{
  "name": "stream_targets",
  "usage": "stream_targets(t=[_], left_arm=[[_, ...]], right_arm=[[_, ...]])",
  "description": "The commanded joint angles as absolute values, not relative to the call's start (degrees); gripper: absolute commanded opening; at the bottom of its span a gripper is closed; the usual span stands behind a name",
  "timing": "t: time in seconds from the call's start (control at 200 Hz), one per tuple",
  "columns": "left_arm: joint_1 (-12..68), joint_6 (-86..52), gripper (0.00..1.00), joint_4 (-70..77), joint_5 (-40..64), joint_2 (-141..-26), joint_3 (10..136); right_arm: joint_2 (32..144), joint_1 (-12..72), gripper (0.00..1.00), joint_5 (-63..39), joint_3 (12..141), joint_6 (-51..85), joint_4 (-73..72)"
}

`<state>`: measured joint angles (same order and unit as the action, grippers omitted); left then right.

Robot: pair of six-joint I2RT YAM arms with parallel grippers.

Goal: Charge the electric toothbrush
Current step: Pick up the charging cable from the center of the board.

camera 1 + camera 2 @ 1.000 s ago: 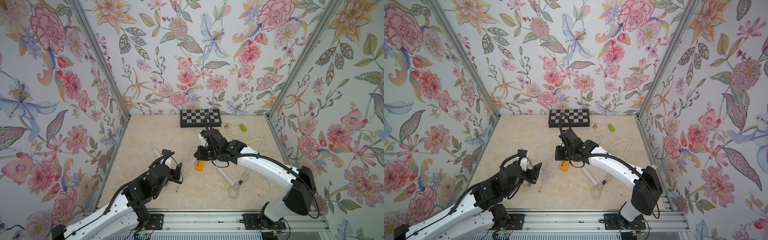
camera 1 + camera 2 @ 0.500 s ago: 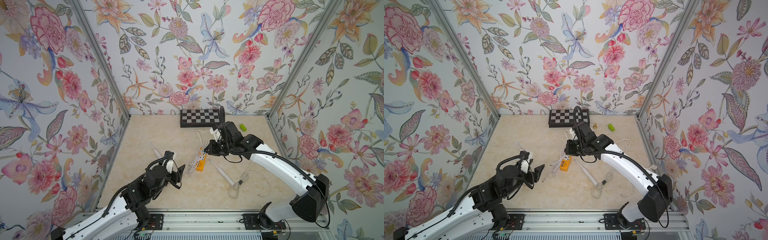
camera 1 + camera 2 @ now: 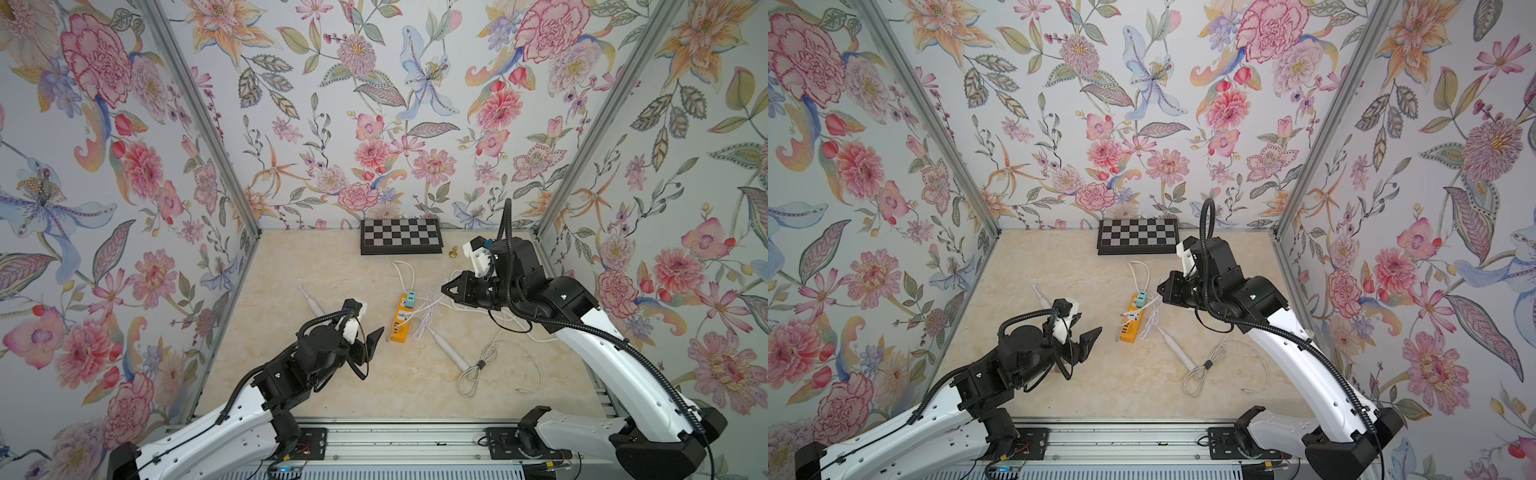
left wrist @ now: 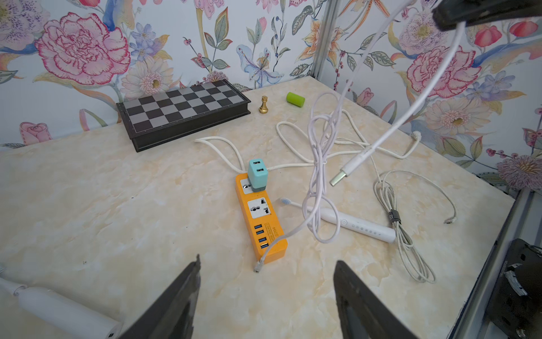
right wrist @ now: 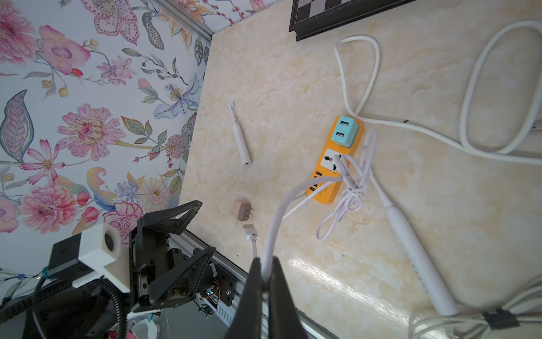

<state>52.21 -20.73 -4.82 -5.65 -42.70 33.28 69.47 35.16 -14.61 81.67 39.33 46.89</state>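
Note:
My right gripper (image 5: 265, 264) is shut on a white charging cable (image 5: 272, 229), held above the table just right of the orange power strip (image 3: 401, 320). The cable's USB plug (image 4: 340, 177) dangles in the air, and its small end (image 4: 259, 265) lies against the near end of the strip. A teal USB adapter (image 4: 257, 174) sits in the strip's far socket. One white electric toothbrush (image 3: 446, 349) lies right of the strip under the cable's loops. Another (image 3: 311, 301) lies to the left. My left gripper (image 4: 267, 261) hovers open and empty, near the strip's near end.
A chessboard (image 3: 401, 235) stands against the back wall, with a gold chess piece (image 3: 454, 251) and a green cylinder (image 4: 295, 99) to its right. A tied cable bundle (image 3: 478, 365) lies front right. A pink wall plug (image 5: 241, 210) lies near my left arm.
My right gripper has moved right and up from over the power strip, lifting the cable with it. My left gripper has shifted slightly toward the strip and its jaws have narrowed a little.

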Motion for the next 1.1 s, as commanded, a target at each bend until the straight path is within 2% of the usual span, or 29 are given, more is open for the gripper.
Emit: stream_targets(t=[0.0,0.1,0.2,0.315,0.495,0.846,1.096], left_arm=[[52.5,-18.6,0.7,-1.6,-1.5,-43.6,33.8],[52.5,-18.9,0.68,-1.7,-0.1,-43.9,33.8],[52.5,-19.0,0.65,0.0,1.4,-43.4,32.8],[52.7,-16.9,0.62,5.5,4.9,-44.1,31.0],[53.2,-11.0,0.57,11.7,9.5,-50.8,31.5],[54.5,1.2,0.49,25.1,8.7,-62.6,32.7],[54.5,5.0,0.41,26.9,7.5,-67.9,34.7]], right_arm=[[69.7,35.1,0.0,-15.8,80.7,36.4,48.2],[68.0,34.6,0.0,-14.5,80.0,33.5,47.7],[66.0,30.7,0.0,-14.4,76.7,37.7,47.8],[66.2,30.4,0.0,-15.7,76.6,38.8,47.8],[66.2,30.6,0.0,-15.9,77.2,39.4,47.7],[66.6,31.2,0.0,-17.1,77.5,39.7,47.8],[66.5,31.4,0.0,-17.3,77.8,39.9,47.7]])
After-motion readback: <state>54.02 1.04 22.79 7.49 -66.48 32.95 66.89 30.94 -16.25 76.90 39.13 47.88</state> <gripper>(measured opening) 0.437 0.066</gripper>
